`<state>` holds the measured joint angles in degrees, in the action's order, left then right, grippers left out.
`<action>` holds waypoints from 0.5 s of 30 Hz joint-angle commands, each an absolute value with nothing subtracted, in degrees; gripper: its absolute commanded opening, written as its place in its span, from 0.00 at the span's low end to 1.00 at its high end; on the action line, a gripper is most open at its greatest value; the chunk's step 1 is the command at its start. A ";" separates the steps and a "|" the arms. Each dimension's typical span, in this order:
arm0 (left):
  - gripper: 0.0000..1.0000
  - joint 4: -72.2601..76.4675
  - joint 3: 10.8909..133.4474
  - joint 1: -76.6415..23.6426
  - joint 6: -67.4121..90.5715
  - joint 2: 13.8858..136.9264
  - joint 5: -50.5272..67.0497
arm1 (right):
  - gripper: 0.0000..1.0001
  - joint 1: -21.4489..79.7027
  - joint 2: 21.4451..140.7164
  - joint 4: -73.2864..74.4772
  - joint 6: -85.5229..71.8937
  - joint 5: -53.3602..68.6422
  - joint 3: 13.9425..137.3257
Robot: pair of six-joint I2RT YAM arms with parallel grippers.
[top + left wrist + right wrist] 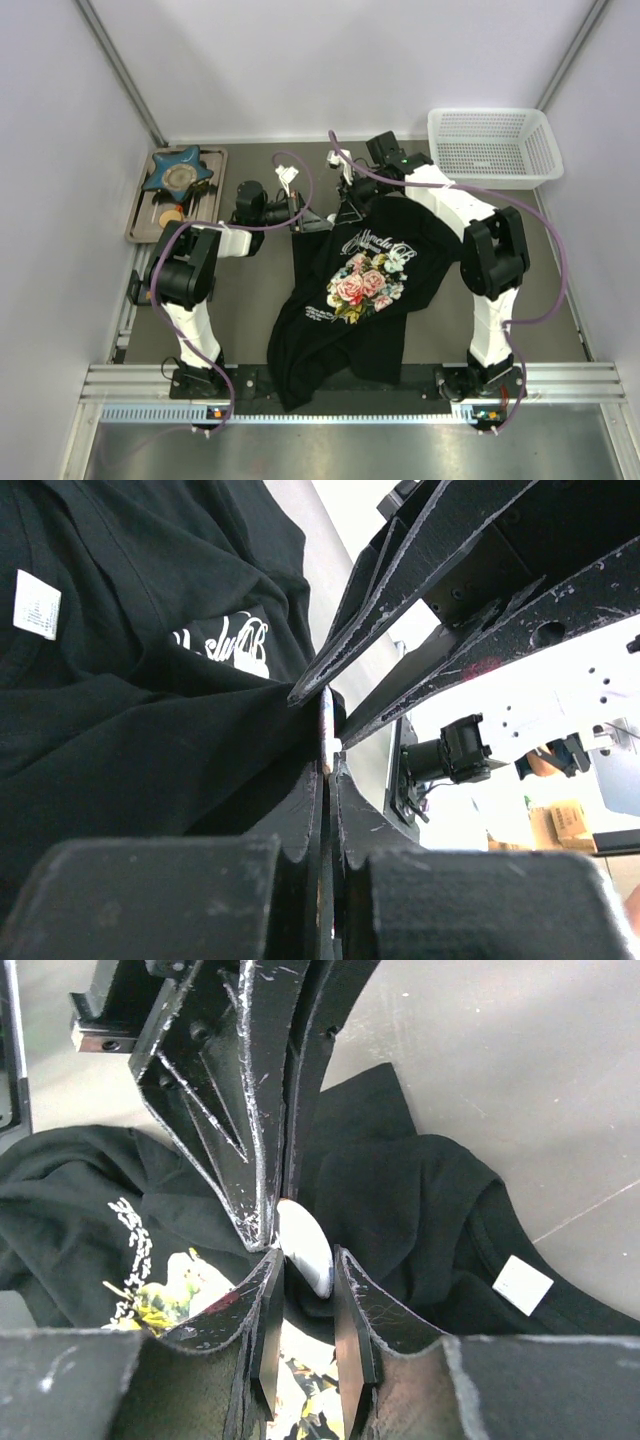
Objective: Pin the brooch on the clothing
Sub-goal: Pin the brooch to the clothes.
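Top external view gives me the layout. The shirt (340, 320) lies crumpled mid-bench (250, 290), rose print up. The left gripper (312, 218) and right gripper (348, 203) meet tip to tip at its far edge. A tray (133, 232) with a blue dish (178, 172) sits far left, and a white basket (490, 145) far right.

The brooch (305, 1248) is just a tiny pale spot from up there, between the gripper tips; the wrist views show it larger. Right wrist view has it as a small, smooth, pale oval just above the fabric, well to the left of the shirt's white label (523, 1285). Left wrist view catches it edge-on, a thin pale sliver.

The left gripper is pinched tight, with the brooch's edge in the seam of its tips. The right gripper's jaws stand narrowly apart on either side of the brooch. I cannot tell whether they press on it, or whether cloth is caught with it.
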<state>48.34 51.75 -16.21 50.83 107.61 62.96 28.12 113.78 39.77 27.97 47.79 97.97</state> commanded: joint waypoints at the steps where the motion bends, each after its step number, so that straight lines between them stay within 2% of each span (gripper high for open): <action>1: 0.00 52.38 53.26 -17.05 51.15 103.71 64.34 | 0.23 30.41 113.56 33.93 25.05 41.31 98.53; 7: 0.00 52.47 52.30 -17.05 50.89 102.75 63.90 | 0.11 30.85 113.64 32.61 22.33 34.98 98.00; 15: 0.00 52.38 51.77 -17.14 50.45 102.04 63.72 | 0.04 31.03 114.26 32.70 21.01 31.29 98.61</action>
